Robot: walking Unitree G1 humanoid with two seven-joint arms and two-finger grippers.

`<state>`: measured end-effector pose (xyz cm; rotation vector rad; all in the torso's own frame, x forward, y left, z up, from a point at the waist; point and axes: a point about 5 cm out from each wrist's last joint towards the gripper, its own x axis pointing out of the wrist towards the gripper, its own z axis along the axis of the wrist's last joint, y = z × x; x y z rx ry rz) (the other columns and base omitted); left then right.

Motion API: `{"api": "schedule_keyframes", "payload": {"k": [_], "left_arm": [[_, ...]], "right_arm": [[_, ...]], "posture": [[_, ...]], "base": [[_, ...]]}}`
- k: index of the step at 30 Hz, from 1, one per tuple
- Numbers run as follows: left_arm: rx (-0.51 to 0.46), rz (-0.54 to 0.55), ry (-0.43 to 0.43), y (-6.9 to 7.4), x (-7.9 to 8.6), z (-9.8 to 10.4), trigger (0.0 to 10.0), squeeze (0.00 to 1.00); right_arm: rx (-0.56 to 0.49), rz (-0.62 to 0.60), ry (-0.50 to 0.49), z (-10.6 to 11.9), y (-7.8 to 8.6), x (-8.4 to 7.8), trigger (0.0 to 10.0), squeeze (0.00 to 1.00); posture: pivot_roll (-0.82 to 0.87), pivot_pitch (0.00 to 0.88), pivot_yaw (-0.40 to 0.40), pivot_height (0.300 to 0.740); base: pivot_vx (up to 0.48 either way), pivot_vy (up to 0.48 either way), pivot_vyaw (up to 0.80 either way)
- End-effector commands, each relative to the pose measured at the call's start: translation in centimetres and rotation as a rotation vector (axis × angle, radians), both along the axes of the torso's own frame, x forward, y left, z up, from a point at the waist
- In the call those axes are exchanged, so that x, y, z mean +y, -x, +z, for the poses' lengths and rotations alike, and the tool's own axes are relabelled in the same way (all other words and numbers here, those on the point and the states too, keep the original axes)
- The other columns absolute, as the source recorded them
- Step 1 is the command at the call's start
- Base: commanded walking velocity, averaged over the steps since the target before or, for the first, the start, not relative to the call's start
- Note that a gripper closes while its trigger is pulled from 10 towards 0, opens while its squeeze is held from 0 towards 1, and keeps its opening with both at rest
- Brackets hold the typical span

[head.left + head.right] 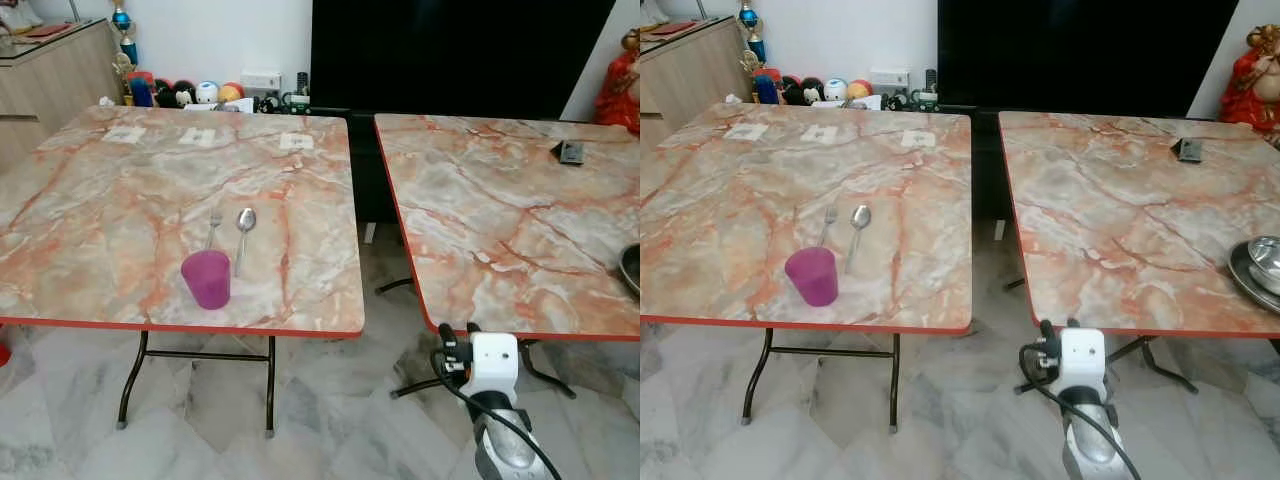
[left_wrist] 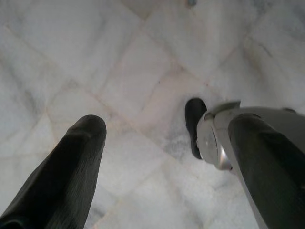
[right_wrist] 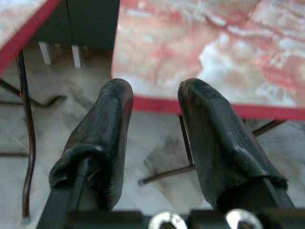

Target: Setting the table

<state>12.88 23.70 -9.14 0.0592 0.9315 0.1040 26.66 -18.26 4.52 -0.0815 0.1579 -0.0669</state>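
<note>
The place setting is already begun on the left worktop (image 1: 150, 200): a purple cup (image 1: 206, 278) stands upright near its front edge, and just behind it a fork (image 1: 213, 228) and a spoon (image 1: 243, 236) lie side by side, close but apart, their long axes pointing away from the robot with the heads at the far end. What seems to be missing there is the dishware, and this sits on the right worktop (image 1: 1120, 220), at its right front corner: a metal bowl (image 1: 1268, 260) resting on a metal plate (image 1: 1246, 272) (both are cut by the edge of the picture, so their full shape is not clear). The right gripper (image 3: 155, 121) is raised just in front of the right worktop's near left corner, fingers parted and holding nothing, with the red edge of the worktop right ahead of its tips. From this gripper the bowl and plate lie ahead and well to the right, so I judge that the right arm is the nearer one and must reach to its own right side, or the robot must first step that way. The left gripper (image 2: 157, 157) hangs idle over the marble floor (image 2: 119, 71), spread open and empty.
</note>
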Motion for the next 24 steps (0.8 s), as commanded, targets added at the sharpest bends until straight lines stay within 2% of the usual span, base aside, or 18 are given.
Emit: {"api": "schedule_keyframes", "payload": {"k": [1,5,9,11,12,14,15,17,21,24], "left_arm": [[0.012,0.020,0.008,0.5,0.4,-0.1,10.0,0.00],[0.011,0.016,0.011,0.3,0.1,-0.1,10.0,0.00],[0.004,0.012,0.017,-0.1,-0.4,-0.1,10.0,0.00],[0.002,0.011,0.018,-0.3,-0.5,-0.1,10.0,0.00],[-0.002,0.009,0.014,-0.4,-0.6,-0.1,10.0,0.00],[-0.003,0.008,0.010,-0.5,-0.7,0.0,10.0,0.00],[-0.011,0.012,0.004,-0.7,-0.8,0.0,10.0,0.00],[-0.016,0.014,0.001,-0.8,-1.0,0.0,10.0,0.00],[-0.054,0.013,-0.001,-2.0,-1.2,0.4,10.0,0.00],[-0.057,0.011,-0.003,-2.2,-1.2,0.5,10.0,0.00]], "right_arm": [[0.052,-0.015,0.027,-1.0,0.5,-0.4,10.0,0.00],[0.119,-0.046,0.016,-2.4,1.1,-0.5,10.0,0.00],[0.319,-0.077,-0.048,-5.8,2.4,-0.5,10.0,0.00],[0.383,-0.085,-0.089,-6.9,2.8,-0.4,10.0,0.00],[0.431,-0.103,-0.143,-7.8,3.1,-0.3,10.0,0.00],[0.448,-0.113,-0.162,-8.1,3.2,-0.3,10.0,0.00],[0.512,-0.111,-0.191,-9.1,3.6,0.0,10.0,0.00],[0.552,-0.097,-0.196,-9.7,3.9,0.2,10.0,0.00],[0.638,-0.057,-0.180,-11.0,5.2,0.6,10.0,0.00],[0.671,-0.093,-0.180,-11.5,5.9,0.4,10.0,0.00]], "posture": [[-0.02,0.076,-0.031,0.740],[-0.02,0.076,-0.031,0.740],[-0.02,0.078,-0.031,0.740],[-0.02,0.078,-0.031,0.740],[-0.01,0.080,-0.026,0.740],[-0.01,0.080,-0.026,0.740],[-0.01,0.078,-0.025,0.740],[0.00,0.077,-0.024,0.740],[0.01,0.079,-0.017,0.740],[0.01,0.078,-0.015,0.740]], "base": [[0.000,0.000,0.00],[0.000,0.000,0.00],[0.000,0.000,0.00],[0.000,0.000,0.00],[0.000,0.000,0.00],[0.000,0.000,0.00],[0.000,0.000,0.00],[0.000,0.000,0.00],[0.000,0.000,0.00],[0.000,0.000,0.00]]}}
